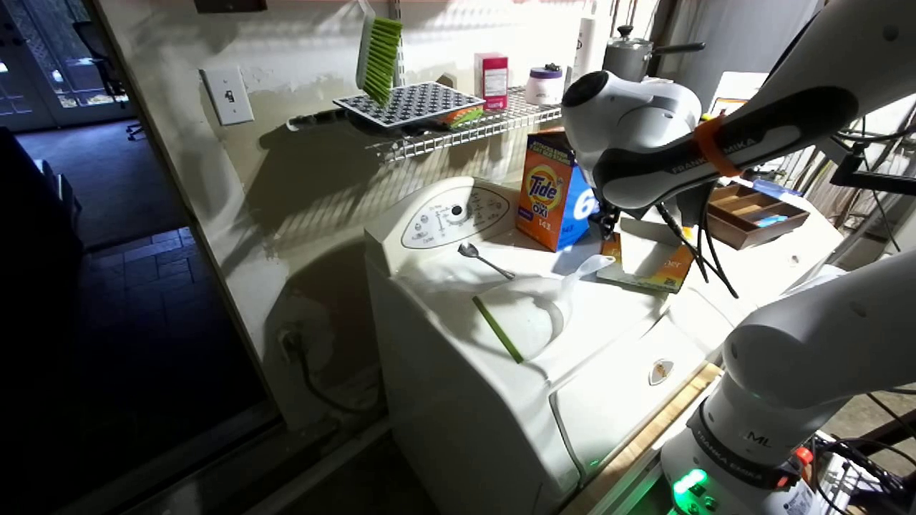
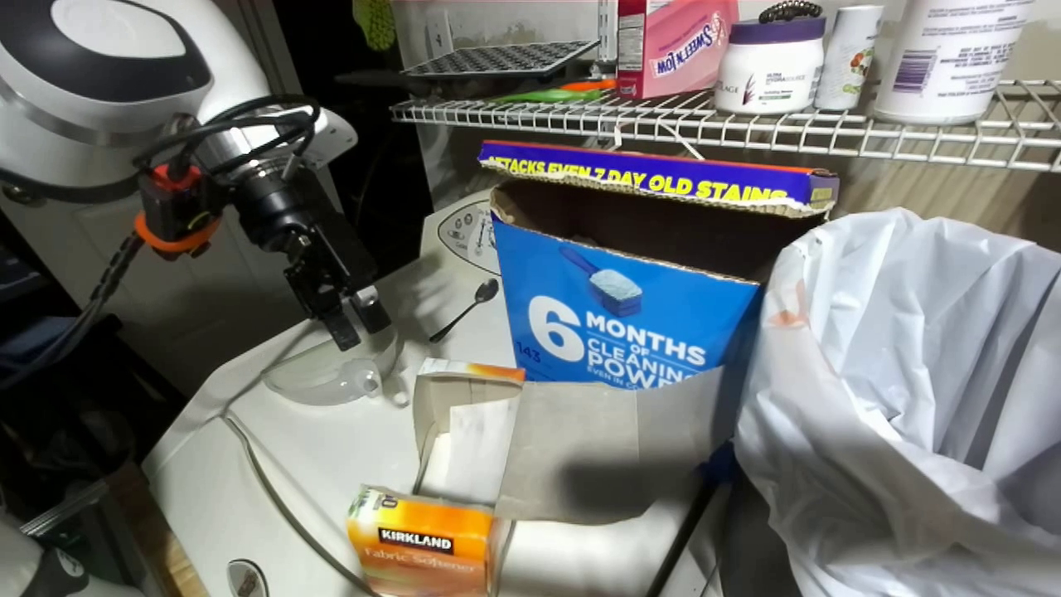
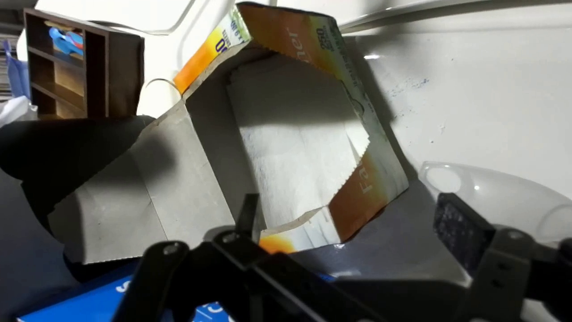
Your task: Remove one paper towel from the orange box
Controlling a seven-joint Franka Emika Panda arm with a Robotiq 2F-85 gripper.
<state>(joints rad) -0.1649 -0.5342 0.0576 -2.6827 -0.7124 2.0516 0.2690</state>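
White appliance point(image 1: 440, 290), dial panel point(image 1: 456, 218) at one end, wire shelf point(image 2: 655, 124) above. Shelf carries a pink Sweet'N Low box point(image 2: 688, 46) and a purple-lidded jar point(image 2: 769, 75), among other things. Tide carton point(image 1: 545, 193), orange front, blue side, upright beside the panel; torn open on top, dark inside. Near its blue face, the smaller orange Kirkland box point(image 2: 419, 551), mouth up, grey flap point(image 2: 580, 452) folded out toward a white plastic bag point(image 2: 887, 390); white sheets point(image 3: 295, 147) lie inside.

I have the gripper point(image 3: 348, 212) hanging above the appliance, fingers spread wide. On my wrist feed the Kirkland box lies ahead, one finger overlapping its edge; in an exterior view fingertips point(image 2: 341, 330) and box are apart. Translucent scoop point(image 1: 526, 311) just beside that box; metal spoon point(image 1: 488, 262) between scoop and panel. My arm point(image 1: 630, 121) hides most of the gripper in an exterior view.
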